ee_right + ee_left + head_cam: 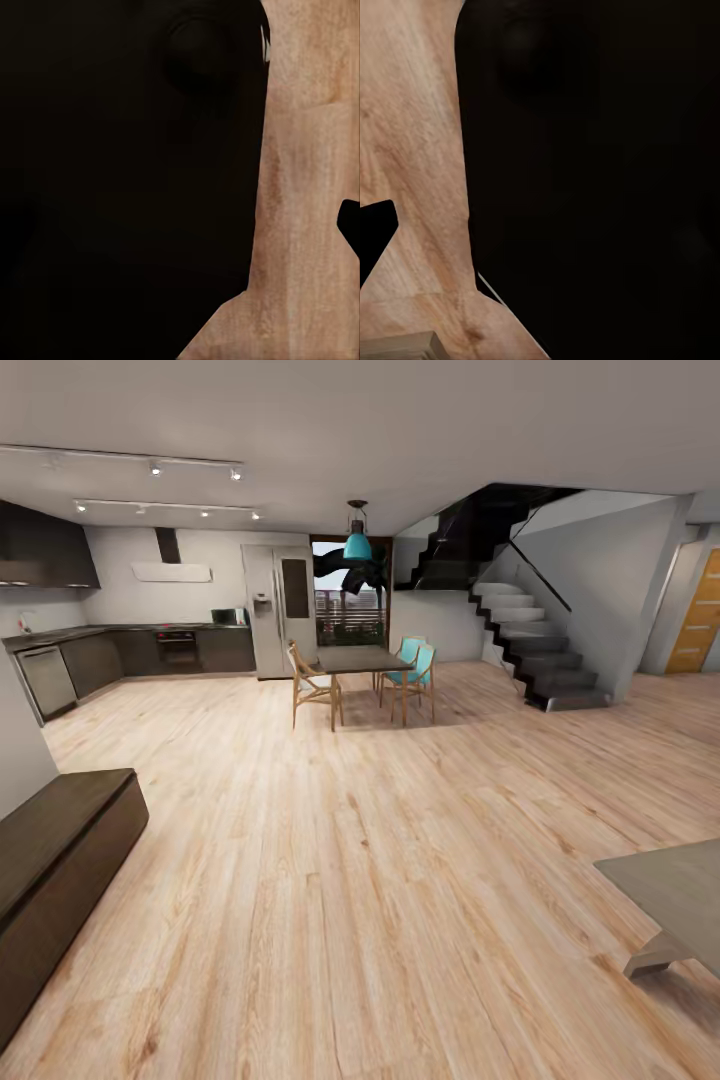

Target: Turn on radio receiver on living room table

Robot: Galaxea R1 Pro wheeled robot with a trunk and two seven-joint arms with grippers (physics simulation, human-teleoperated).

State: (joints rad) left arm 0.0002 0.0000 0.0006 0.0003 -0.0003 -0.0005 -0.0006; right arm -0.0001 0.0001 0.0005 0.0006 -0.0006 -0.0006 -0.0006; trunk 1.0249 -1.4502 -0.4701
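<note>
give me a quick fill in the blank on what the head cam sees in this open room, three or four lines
1. The lamp hanging over the dining table has a ____ shade.
2. The two chairs on the staircase side of the dining table are ____ in colour.
3. The floor is made of light ____ planks.
4. The staircase rises toward the picture's ____.

Missing words: teal; teal; wood; left

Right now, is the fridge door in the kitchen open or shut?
Shut. In the head view the fridge stands at the far end of the kitchen with both door panels flush with its front, no gap and no interior showing.
</note>
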